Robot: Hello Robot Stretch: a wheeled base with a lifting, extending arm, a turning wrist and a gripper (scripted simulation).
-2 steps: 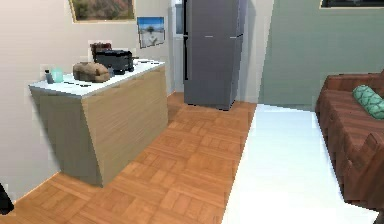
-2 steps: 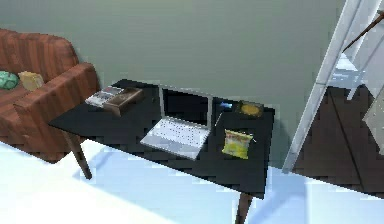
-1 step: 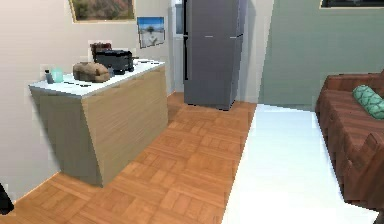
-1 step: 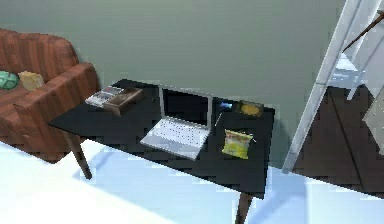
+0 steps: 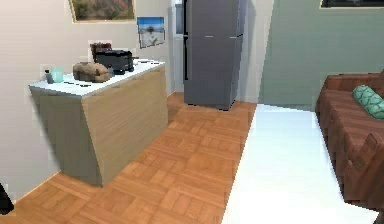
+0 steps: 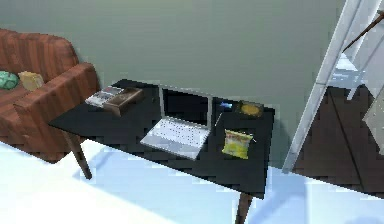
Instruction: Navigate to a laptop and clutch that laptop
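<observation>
A silver laptop (image 6: 181,122) stands with its lid up and dark screen facing me, near the middle of a black table (image 6: 110,128) in the arm side view. Its pale keyboard lies toward the table's near edge.
On the black table lie a stack of books (image 6: 113,97), a yellow packet (image 6: 237,144) and small items (image 6: 248,108) by the green wall. A brown sofa (image 6: 35,90) stands at that view's left, with a doorway (image 6: 350,90) at the right. Ahead are a wooden counter (image 5: 115,115), grey fridge (image 5: 213,52), white rug (image 5: 285,165) and sofa (image 5: 355,130).
</observation>
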